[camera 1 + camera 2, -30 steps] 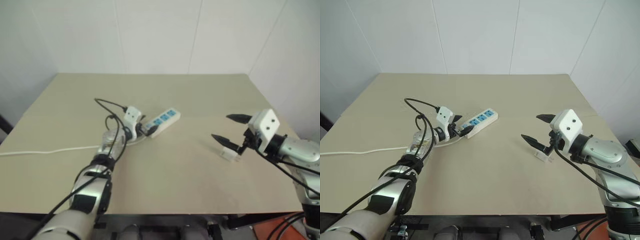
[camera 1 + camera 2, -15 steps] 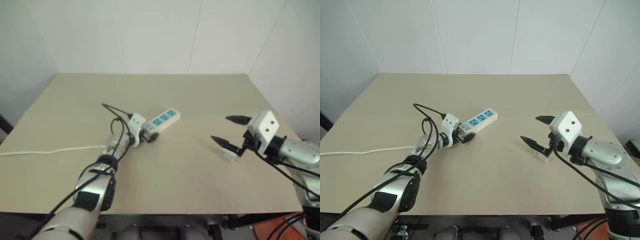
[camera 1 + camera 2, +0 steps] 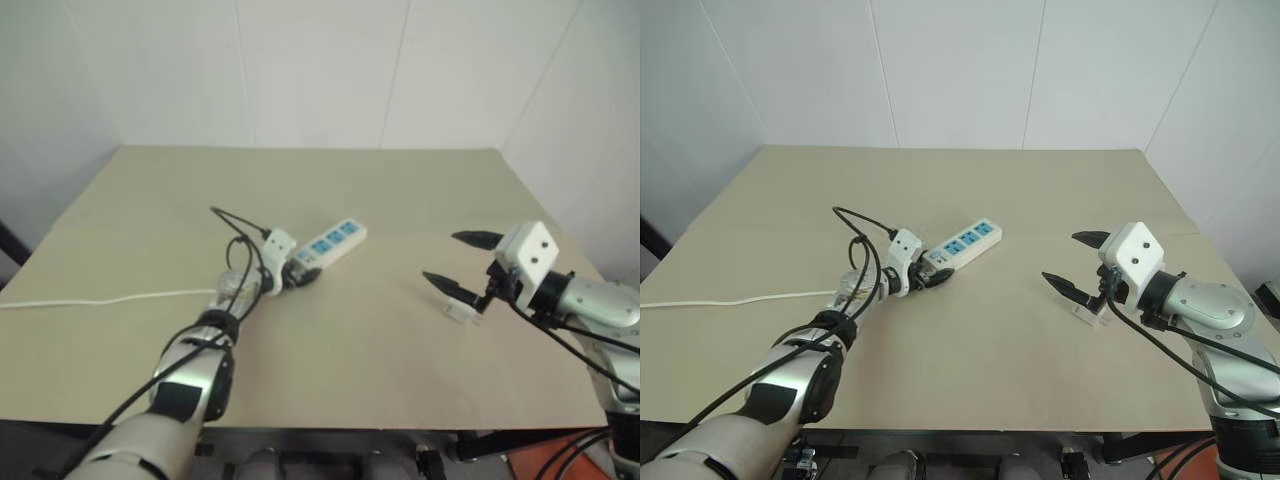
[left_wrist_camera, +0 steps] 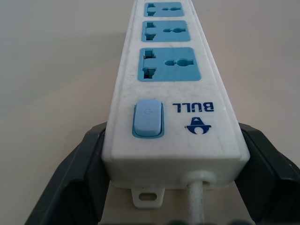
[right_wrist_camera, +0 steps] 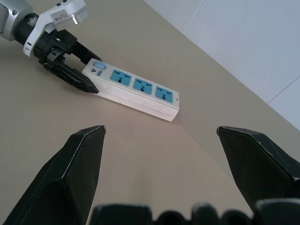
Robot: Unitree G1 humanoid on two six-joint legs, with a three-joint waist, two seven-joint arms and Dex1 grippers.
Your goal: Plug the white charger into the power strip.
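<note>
Nearest the camera, at the lower right of the head views, the right gripper (image 3: 1077, 263) hangs above the table (image 3: 1040, 360) with its two black fingers spread wide and nothing between them. Just below its lower finger, right of centre in the frame, the white charger (image 3: 1087, 311) lies on the tabletop, apart from the fingers. From the lower left the left arm reaches toward the middle of the picture, where the left gripper (image 3: 930, 277) has its jaws closed on the switch end of the power strip (image 3: 965, 243); in the left wrist view a black finger (image 4: 77, 180) presses against each long side of the bar beside the blue switch (image 4: 148, 117). Beyond the grip, the strip runs diagonally toward the upper right, flat on the table, its three blue sockets facing up. A thin white cord (image 3: 730, 297) trails from the left edge of the frame across the table toward the left arm.
</note>
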